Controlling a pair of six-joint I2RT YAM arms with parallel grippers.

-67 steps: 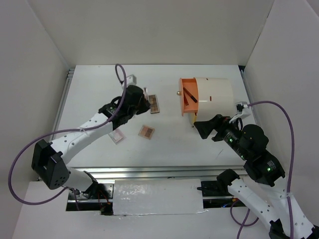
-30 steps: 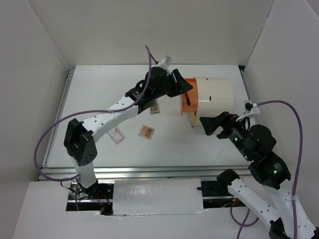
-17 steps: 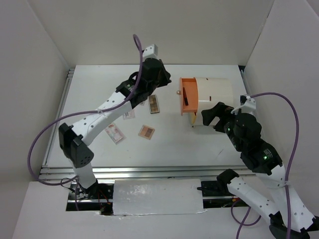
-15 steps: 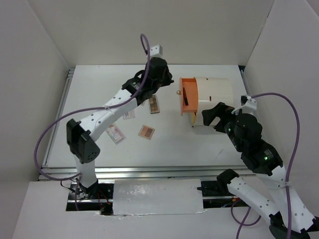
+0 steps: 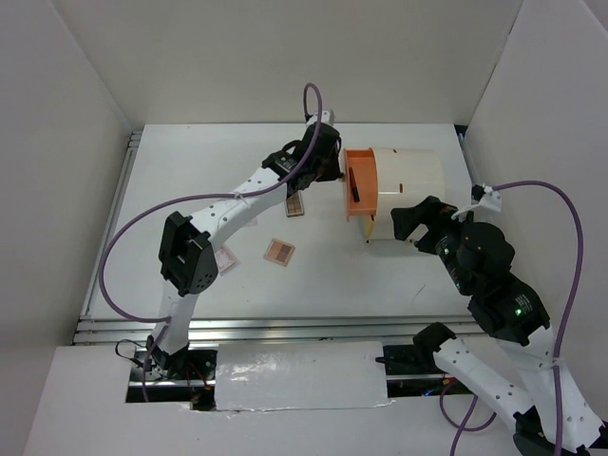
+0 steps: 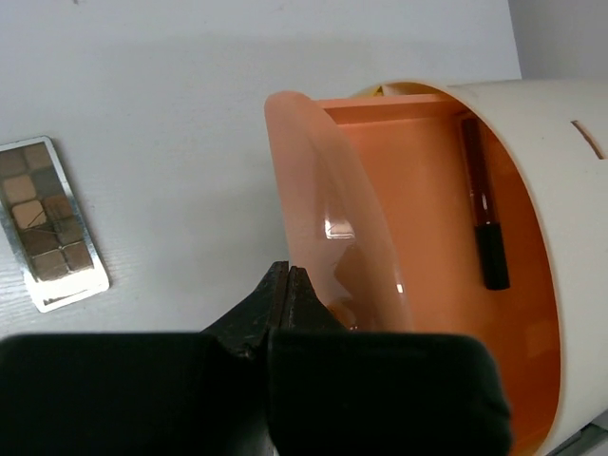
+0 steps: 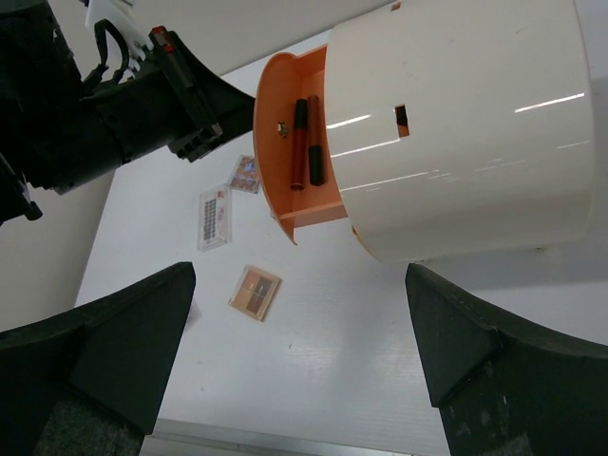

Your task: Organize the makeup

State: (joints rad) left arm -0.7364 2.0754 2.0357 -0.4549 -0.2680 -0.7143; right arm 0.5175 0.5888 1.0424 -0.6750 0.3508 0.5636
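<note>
Brown eyeshadow palette [image 6: 49,223] apart from closed left tool [image 6: 288,282] at orange drawer [image 6: 408,237], dark stick [image 6: 483,214] inside; right tool [image 7: 299,275] wide open.

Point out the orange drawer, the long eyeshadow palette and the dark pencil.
orange drawer [image 6: 332,209], left wrist view, curved front.
long eyeshadow palette [image 6: 49,223], left wrist view, middle pans.
dark pencil [image 6: 482,199], left wrist view, mid shaft.

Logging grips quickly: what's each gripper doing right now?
Left gripper: shut, holding nothing, tips at the translucent orange plastic drawer front.
Right gripper: open, empty.
</note>
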